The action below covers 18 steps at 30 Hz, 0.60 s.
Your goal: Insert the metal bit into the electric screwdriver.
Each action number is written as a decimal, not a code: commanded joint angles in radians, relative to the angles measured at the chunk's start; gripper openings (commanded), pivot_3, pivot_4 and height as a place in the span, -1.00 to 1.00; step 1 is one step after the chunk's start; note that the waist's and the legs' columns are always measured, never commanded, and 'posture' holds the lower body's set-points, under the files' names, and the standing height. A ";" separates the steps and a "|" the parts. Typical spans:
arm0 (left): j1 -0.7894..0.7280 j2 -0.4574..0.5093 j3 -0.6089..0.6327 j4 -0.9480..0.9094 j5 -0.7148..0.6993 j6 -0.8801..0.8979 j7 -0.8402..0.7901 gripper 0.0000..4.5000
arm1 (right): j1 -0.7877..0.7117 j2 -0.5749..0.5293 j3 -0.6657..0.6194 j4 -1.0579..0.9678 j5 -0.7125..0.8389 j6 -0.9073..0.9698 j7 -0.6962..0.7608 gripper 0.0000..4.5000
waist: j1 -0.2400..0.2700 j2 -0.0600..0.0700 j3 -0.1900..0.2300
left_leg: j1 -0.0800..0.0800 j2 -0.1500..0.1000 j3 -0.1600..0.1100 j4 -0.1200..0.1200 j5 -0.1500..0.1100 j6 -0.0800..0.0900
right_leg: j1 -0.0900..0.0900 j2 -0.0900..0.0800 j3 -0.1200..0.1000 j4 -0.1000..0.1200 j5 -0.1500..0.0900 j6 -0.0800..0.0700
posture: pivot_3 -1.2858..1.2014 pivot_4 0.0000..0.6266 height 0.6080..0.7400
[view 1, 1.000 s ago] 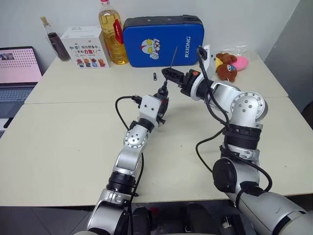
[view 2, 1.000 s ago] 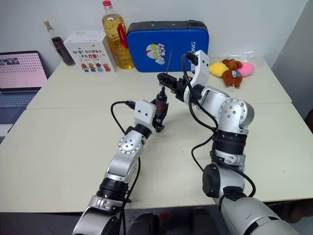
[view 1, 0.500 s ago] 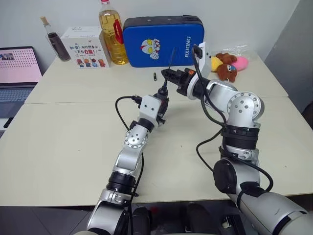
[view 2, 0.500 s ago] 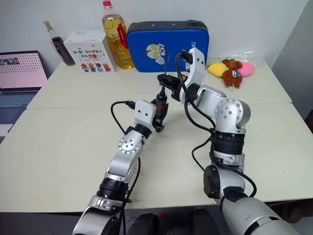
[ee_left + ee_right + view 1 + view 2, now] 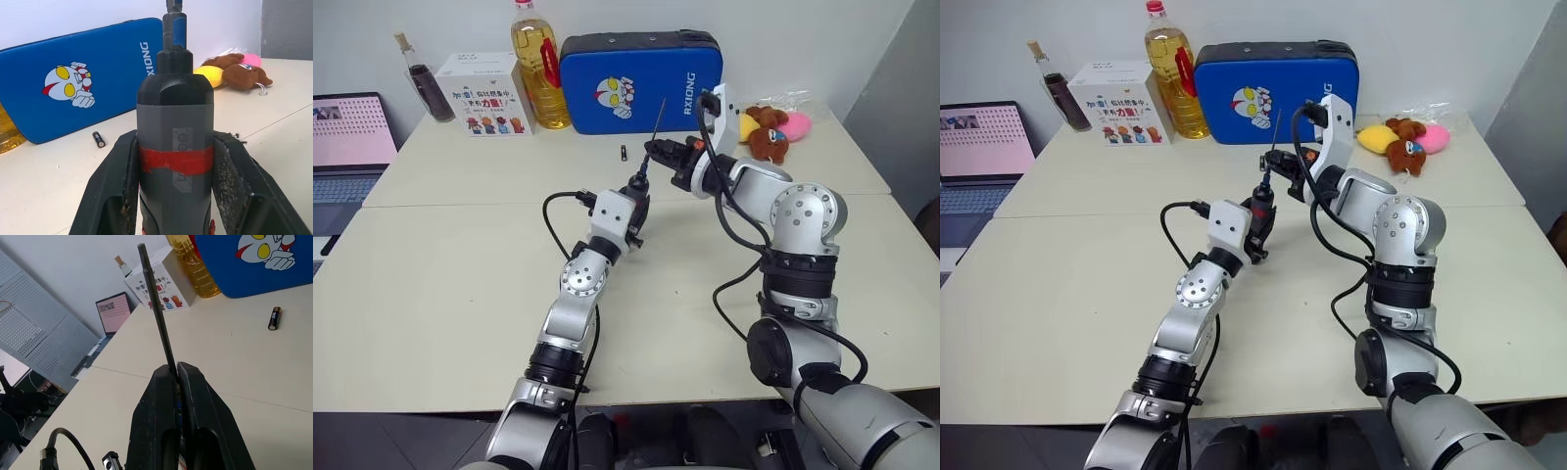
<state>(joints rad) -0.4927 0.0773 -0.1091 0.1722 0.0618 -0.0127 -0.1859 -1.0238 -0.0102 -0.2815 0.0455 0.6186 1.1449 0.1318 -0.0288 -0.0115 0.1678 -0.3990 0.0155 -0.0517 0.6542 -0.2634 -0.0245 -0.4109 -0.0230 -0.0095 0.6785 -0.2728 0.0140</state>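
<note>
Cream tabletop (image 5: 440, 294) below, left gripper (image 5: 173, 161) clamps the electric screwdriver (image 5: 174, 142) upright; right gripper (image 5: 177, 377) pinches the metal bit (image 5: 155, 303) near its lower end. Seating step: next push needs exact alignment.

Readable text:
- Blue padded rectangular case (image 5: 639, 81), on the table beyond the right gripper (image 5: 653, 150): white lettering "RXIONG" along its right end, beside a cartoon hero face.
- White cardboard box (image 5: 483, 94), further left: red Chinese characters, too small to read.
</note>
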 commanded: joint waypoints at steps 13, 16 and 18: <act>-0.037 -0.008 0.002 -0.024 0.005 -0.006 0.010 -0.25 | 0.101 -0.070 0.310 -0.160 -0.137 -0.181 0.102 -0.99 | 0.000 0.000 0.000 | 0.000 0.000 0.000 0.000 0.000 0.000 | 0.000 0.000 0.000 0.000 0.000 0.000 | 0.03 -0.52 1.00; -0.038 -0.008 0.002 -0.024 0.004 -0.006 0.009 -0.25 | 0.098 -0.068 0.321 -0.149 -0.154 -0.205 0.107 -0.99 | 0.001 0.000 0.000 | 0.001 0.000 0.000 0.000 0.000 0.000 | 0.000 0.000 0.000 0.001 0.000 0.000 | 0.03 -0.52 1.00; -0.038 -0.008 0.002 -0.023 0.003 -0.006 0.007 -0.25 | 0.093 -0.063 0.324 -0.137 -0.164 -0.218 0.110 -0.99 | 0.001 0.000 0.000 | 0.001 0.000 0.000 0.000 0.000 0.000 | 0.000 0.000 0.000 0.001 0.000 0.000 | 0.03 -0.52 1.00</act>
<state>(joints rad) -0.4928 0.0740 -0.1098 0.1720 0.0631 -0.0096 -0.1856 -0.9221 -0.0920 0.0027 -0.0828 0.4498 0.9386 0.2092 -0.0279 -0.0116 0.1678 -0.3983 0.0151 -0.0520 0.6546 -0.2633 -0.0247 -0.4106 -0.0231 -0.0099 0.6791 -0.2728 0.0140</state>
